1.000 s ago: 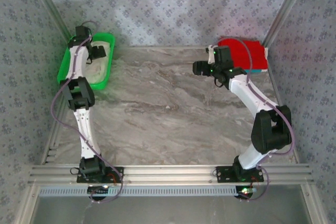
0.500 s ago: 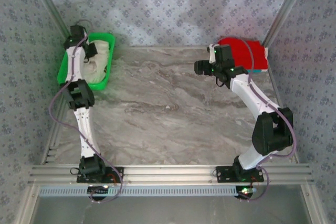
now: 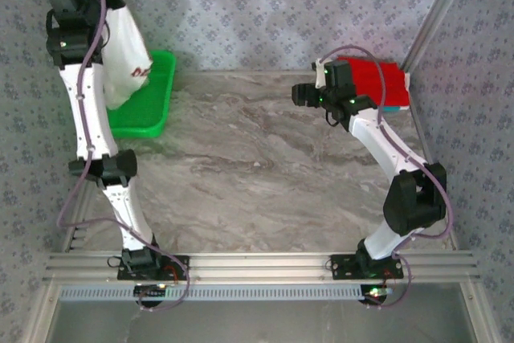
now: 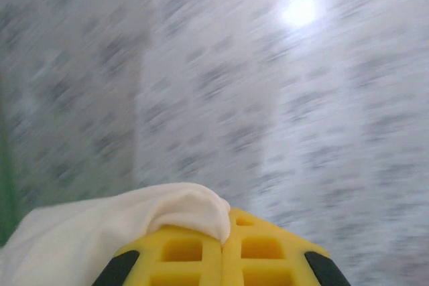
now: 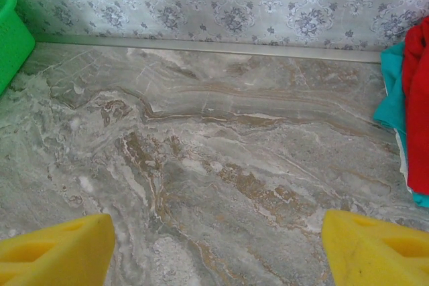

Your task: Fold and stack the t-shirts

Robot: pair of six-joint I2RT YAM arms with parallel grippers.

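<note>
A white t-shirt (image 3: 120, 42) with a red print hangs in the air at the far left, above the green basket (image 3: 152, 106). My left gripper (image 4: 224, 232) is shut on a fold of that white cloth (image 4: 100, 232), and the left arm (image 3: 80, 94) reaches high up. Folded red (image 3: 373, 82) and teal (image 3: 395, 108) shirts lie stacked in the far right corner. My right gripper (image 3: 299, 94) hovers open just left of that stack, over bare marble. In the right wrist view its yellow fingers (image 5: 53, 249) stand wide apart with nothing between them, and the red shirt (image 5: 419, 112) and teal shirt (image 5: 392, 98) sit at the right edge.
The marble table (image 3: 257, 166) stretches between the basket and the stack. Patterned walls enclose the back and both sides. A corner of the basket (image 5: 10, 31) shows at the left of the right wrist view. An aluminium rail (image 3: 257, 264) carries the arm bases at the near edge.
My left gripper has shut on the white t-shirt in the basket and lifted it high out of it. The right gripper has shifted only slightly.
</note>
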